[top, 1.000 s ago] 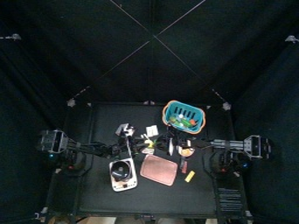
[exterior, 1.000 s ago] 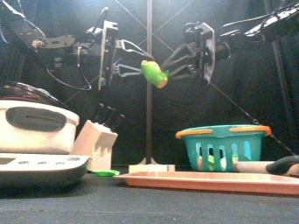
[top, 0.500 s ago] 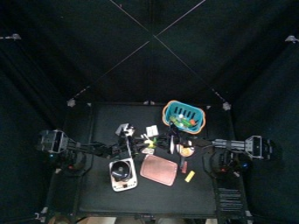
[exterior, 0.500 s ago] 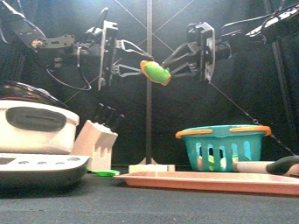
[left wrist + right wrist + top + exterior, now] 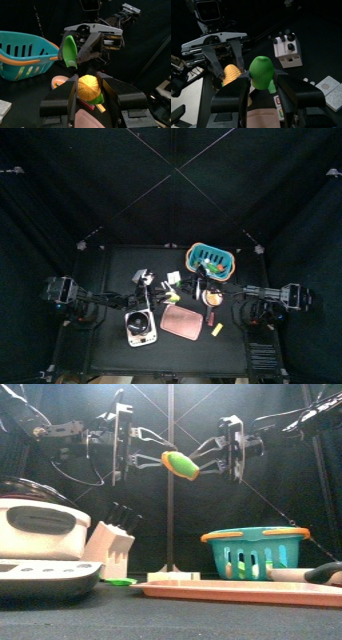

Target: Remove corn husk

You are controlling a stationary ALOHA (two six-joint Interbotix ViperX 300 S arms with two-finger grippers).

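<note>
Corn [image 5: 179,464]: held in the air by the left gripper, high above the pink tray [image 5: 241,591]; yellow kernels show at one end [image 5: 89,86], green husk [image 5: 262,71] covers the other.
Left gripper [image 5: 89,92]: jaws clamped on the bare yellow end of the corn; in the front view it hangs to the left of the corn [image 5: 123,446].
Right gripper [image 5: 262,86]: jaws clamped on a green husk piece, off the corn; in the front view it hangs to the right of the corn [image 5: 230,446].
Husk leaf [image 5: 69,51]: one green piece is off the cob, held in the right gripper.
Teal basket [image 5: 255,551]: on the table behind the tray, orange rim, well below the corn.
Rice cooker [image 5: 44,539]: at the left of the tray, well below the left gripper.
Knife block [image 5: 112,546]: white, just beside the rice cooker, between it and the tray.
Table [image 5: 120,263]: in the top view, tray, cooker and basket cluster near its middle.
</note>
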